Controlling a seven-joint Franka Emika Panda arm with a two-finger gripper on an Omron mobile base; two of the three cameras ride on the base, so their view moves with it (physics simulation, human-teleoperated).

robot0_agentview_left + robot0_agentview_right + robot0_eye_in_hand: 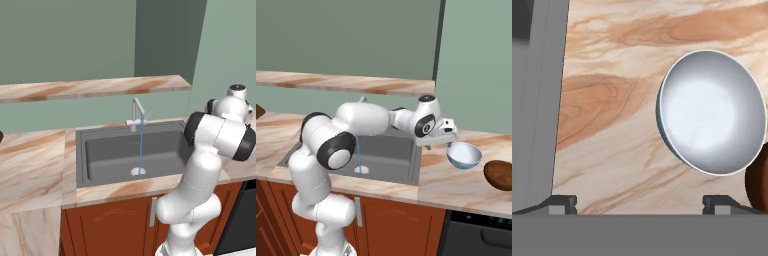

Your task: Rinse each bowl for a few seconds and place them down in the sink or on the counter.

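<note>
A pale blue-grey bowl [463, 155] with a lighter inside [712, 112] stands upright on the marble counter [446, 182], just right of the dark grey sink [391, 155]. My gripper [439, 145] hovers above the counter between the sink's right rim and the bowl. It is open, and nothing lies between its fingertips [562, 202]. In the hand view the bowl lies up and to the right of the gripper [642, 204], apart from it. A dark brown, glossy round thing [499, 175], perhaps a second bowl, sits right beside the pale bowl.
A thin stream of water [141, 145] runs from the silver gooseneck faucet [136, 111] down to the drain [138, 171]. A narrow marble shelf [95, 89] hangs on the wall above the sink. A dark appliance front [481, 235] sits below the counter at the right.
</note>
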